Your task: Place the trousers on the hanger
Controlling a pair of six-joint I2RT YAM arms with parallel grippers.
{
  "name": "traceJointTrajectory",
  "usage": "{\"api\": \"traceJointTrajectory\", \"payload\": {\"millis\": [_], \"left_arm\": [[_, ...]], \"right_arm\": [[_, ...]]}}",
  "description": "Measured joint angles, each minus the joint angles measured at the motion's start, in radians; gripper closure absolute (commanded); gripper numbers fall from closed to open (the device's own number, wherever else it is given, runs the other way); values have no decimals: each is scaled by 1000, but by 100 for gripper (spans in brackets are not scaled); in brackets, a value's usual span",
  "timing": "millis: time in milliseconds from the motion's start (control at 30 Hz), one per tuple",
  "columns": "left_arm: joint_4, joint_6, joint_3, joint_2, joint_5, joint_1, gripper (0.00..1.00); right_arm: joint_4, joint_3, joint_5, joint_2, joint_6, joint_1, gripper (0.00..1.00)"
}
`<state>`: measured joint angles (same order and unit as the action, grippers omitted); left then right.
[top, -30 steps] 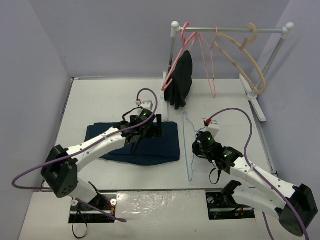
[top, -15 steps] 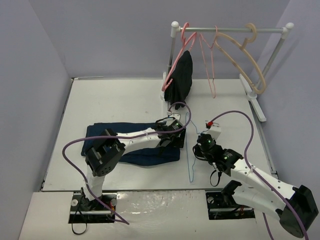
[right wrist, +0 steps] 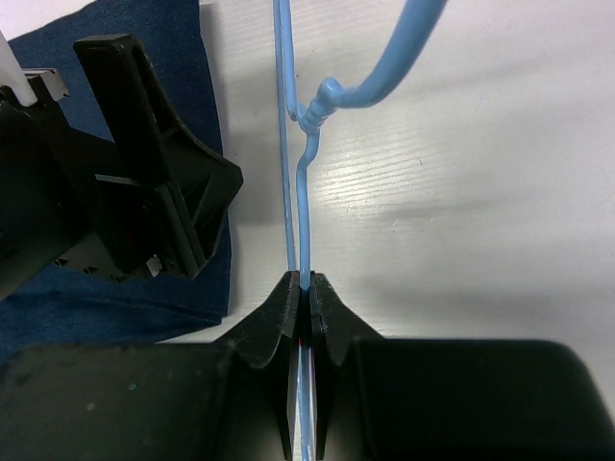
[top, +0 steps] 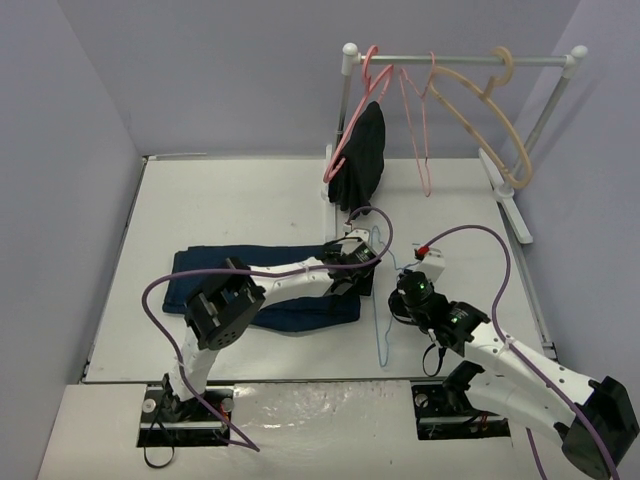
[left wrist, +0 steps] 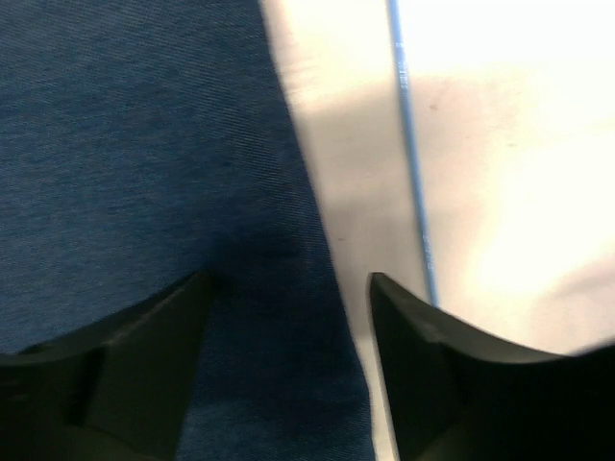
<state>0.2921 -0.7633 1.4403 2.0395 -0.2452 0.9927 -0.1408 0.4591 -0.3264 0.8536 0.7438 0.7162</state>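
Observation:
The trousers lie folded flat on the table, dark navy denim. My left gripper is down over their right edge. In the left wrist view its jaws stand apart astride that edge, with the denim under and between them, not clamped. The hanger, a thin light-blue wire, lies on the table just right of the trousers. The same wire passes beside the left gripper's right finger. My right gripper is shut on the hanger below its twisted neck, close beside the left gripper.
A white clothes rail stands at the back right. It carries pink hangers, a thick beige hanger and a black garment. Purple walls close in the left and the back.
My left arm swung right from the middle of the trousers to their right edge, beside the hanger, and its jaws narrowed. The right gripper kept its hold on the hanger, barely shifting.

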Motion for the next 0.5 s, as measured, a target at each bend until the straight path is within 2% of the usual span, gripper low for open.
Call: {"api": "traceJointTrajectory", "payload": {"millis": [33, 100, 133, 300, 500], "left_arm": [[3, -4, 2, 2, -5, 0, 63], [14, -12, 8, 9, -15, 0, 91], [19, -15, 15, 14, -21, 0, 100], [26, -27, 29, 25, -27, 0, 100], [-13, -26, -30, -15, -8, 0, 100]], "right_arm": [[0, -1, 0, 0, 0, 0, 100], [1, -1, 1, 0, -1, 0, 100], [1, -1, 1, 0, -2, 0, 100], [9, -1, 15, 0, -12, 0, 100], [47, -1, 63, 2, -27, 0, 100]]}}
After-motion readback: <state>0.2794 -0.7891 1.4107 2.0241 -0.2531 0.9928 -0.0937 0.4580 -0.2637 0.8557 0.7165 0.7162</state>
